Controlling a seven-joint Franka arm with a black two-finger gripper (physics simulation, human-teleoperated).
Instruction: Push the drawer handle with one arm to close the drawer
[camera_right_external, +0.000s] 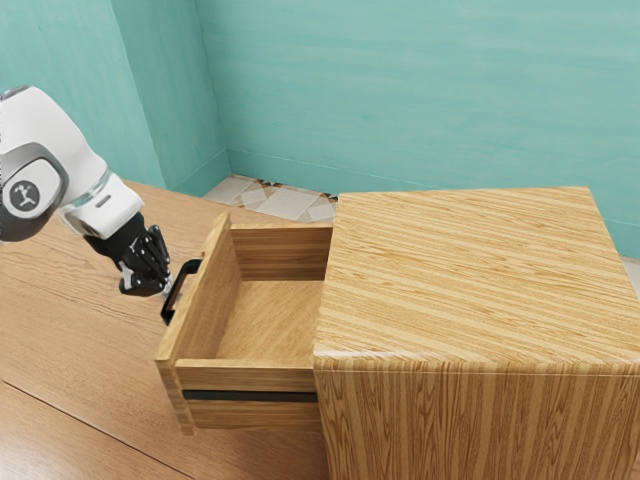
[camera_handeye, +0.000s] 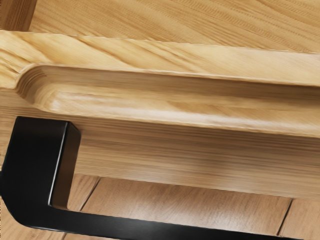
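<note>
one black handle (camera_right_external: 177, 285) fronts a wooden drawer (camera_right_external: 210, 300), standing open from its cabinet (camera_right_external: 470, 280). rigid and smooth, the handle should take a steady push at mid-length, no grasp needed; the drawer will likely slide lightly. the gripper (camera_right_external: 163, 287) is just beside the handle; whether spread or closed, i cannot tell. beyond, a teal wall (camera_right_external: 400, 90).

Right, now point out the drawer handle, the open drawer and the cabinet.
Drawer handle (camera_handeye: 34, 170): wrist view, on the black end piece of the handle.
Drawer (camera_right_external: 268, 320): exterior view, on its bare inside floor.
Cabinet (camera_right_external: 470, 275): exterior view, on its flat wooden top.
</note>
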